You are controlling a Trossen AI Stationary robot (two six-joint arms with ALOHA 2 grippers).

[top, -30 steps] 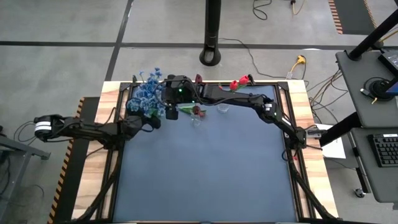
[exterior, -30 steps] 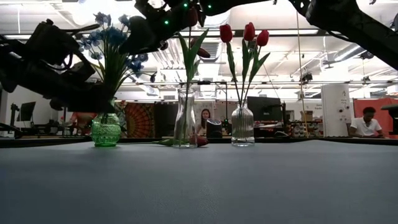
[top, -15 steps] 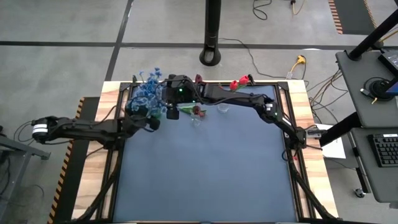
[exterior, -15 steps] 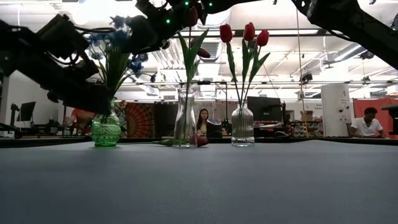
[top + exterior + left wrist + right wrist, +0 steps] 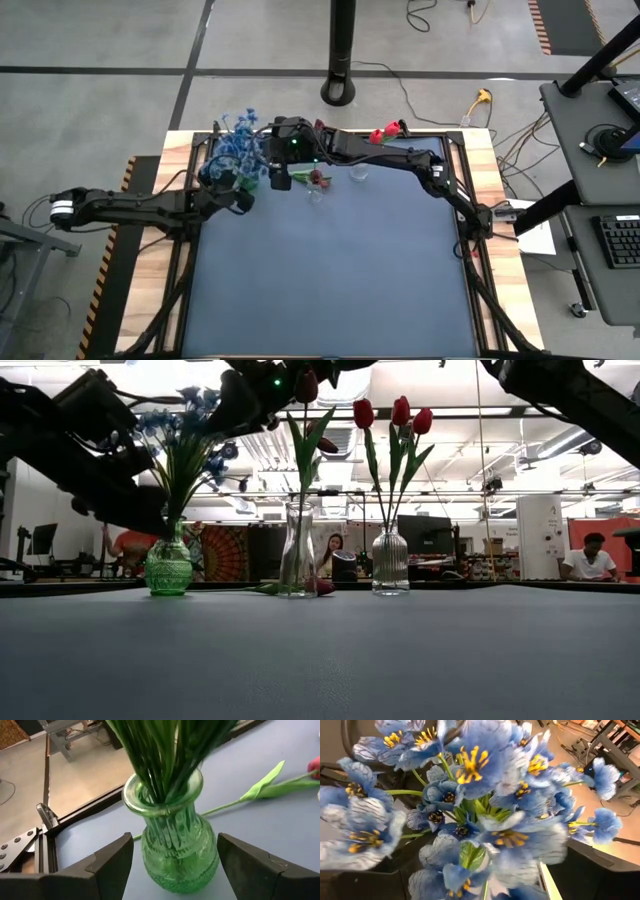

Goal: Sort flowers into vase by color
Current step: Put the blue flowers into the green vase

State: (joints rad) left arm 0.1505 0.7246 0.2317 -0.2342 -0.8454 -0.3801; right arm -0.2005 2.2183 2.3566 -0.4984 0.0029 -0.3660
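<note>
The blue flowers (image 5: 238, 148) stand with their stems in a green glass vase (image 5: 177, 852), at the left in the low view (image 5: 168, 568). My left gripper (image 5: 172, 870) is open, its fingers standing on either side of the vase's belly with gaps. My right gripper (image 5: 262, 155) is open, high up at the blue blossoms (image 5: 470, 820). One red tulip stands in a tall clear vase (image 5: 297, 550), and three red tulips (image 5: 400, 412) in a rounder clear vase (image 5: 390, 562). Another red tulip (image 5: 260, 782) lies flat on the mat. My right gripper has the blue blossoms crowding right in front of its open fingers (image 5: 360, 880); whether a finger touches a petal or stem I cannot tell. My left gripper touches nothing.
The three vases stand in a row near the table's far edge (image 5: 330, 132). The blue mat (image 5: 330, 270) stretches bare toward the near edge. A black post (image 5: 340, 60) stands on the floor beyond the table. People sit in the room behind.
My left gripper has risen a little beside the green vase and tipped its fingers, staying open. The vase has kept its place.
</note>
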